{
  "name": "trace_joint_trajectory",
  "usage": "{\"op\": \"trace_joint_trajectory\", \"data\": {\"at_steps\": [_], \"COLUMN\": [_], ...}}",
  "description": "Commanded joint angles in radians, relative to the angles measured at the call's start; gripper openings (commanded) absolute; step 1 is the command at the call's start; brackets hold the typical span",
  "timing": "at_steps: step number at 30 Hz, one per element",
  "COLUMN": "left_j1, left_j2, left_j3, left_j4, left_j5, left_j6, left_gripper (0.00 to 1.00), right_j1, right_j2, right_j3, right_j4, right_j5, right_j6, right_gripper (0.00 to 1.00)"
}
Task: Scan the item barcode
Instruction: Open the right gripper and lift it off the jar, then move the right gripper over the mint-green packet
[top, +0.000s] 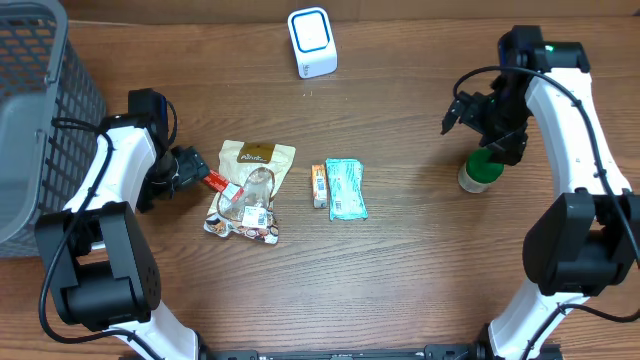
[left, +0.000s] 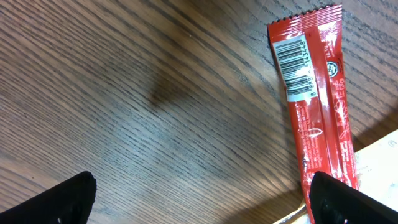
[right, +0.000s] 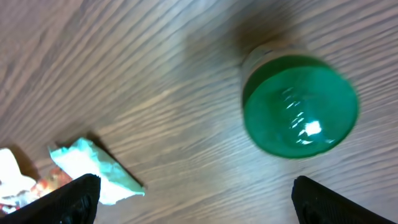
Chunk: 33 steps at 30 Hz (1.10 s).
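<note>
PROGRESS: early, nothing scanned | LEFT JAWS: apart, empty; red sachet (left: 317, 118) flat on bench (left: 124, 93), barcode (left: 292, 59) up, ahead of one tip | RIGHT JAWS: apart, empty; green-lidded jar (right: 300, 106) ahead | TO DO: grasp, present to white scanner (top: 312, 42)

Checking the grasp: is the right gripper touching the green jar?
Apart. The right wrist view shows bare table between the jar and both fingers of the right gripper.
</note>
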<state>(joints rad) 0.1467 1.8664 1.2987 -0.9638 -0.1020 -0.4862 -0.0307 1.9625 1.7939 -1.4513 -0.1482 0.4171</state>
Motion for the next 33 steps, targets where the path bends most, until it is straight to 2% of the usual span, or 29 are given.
{"op": "trace_joint_trajectory", "data": {"at_steps": [1,3,8,13,15,17,25,30,33], "left_j1": [0.010,0.010,0.010,0.010,0.010,0.010,0.010,0.010,0.010], "left_j2": [-0.002,-0.002,-0.002,-0.002,-0.002,-0.002,-0.002,-0.002,-0.002], "left_j3": [0.019,0.019,0.019,0.019,0.019,0.019,0.019,0.019,0.019], "left_j4": [0.001,0.001,0.001,0.001,0.001,0.001,0.001,0.001,0.001], "left_j5": [-0.021,-0.021,-0.021,-0.021,-0.021,-0.021,-0.021,-0.021,-0.021], "left_j6": [0.015,0.015,0.015,0.015,0.015,0.015,0.015,0.015,0.015], "left_gripper": [0.99,1.00,1.00,0.99,1.00,1.00,1.00,1.00,1.00], "right_j1": [0.041,0.061,0.158,0.280,0.336,0.399,0.614,0.700,0.725], "right_j2": [-0.019,-0.019,-0.019,-0.019,-0.019,-0.019,-0.019,-0.006,0.013], "right_j3": [0.002,0.002,0.000,0.000,0.000,0.000,-0.004,-0.008,-0.008], "right_j4": [-0.020,-0.034,-0.043,-0.011,0.024,0.071,0.276,0.378,0.412], "right_j5": [-0.011,-0.011,-0.011,-0.011,-0.011,-0.011,-0.011,-0.010,-0.010], "right_j6": [-0.006,-0.006,-0.006,-0.001,0.002,0.002,0.006,0.025,0.025], "right_gripper": [1.00,0.99,0.88,0.66,0.63,0.53,0.35,0.13,0.09]}}
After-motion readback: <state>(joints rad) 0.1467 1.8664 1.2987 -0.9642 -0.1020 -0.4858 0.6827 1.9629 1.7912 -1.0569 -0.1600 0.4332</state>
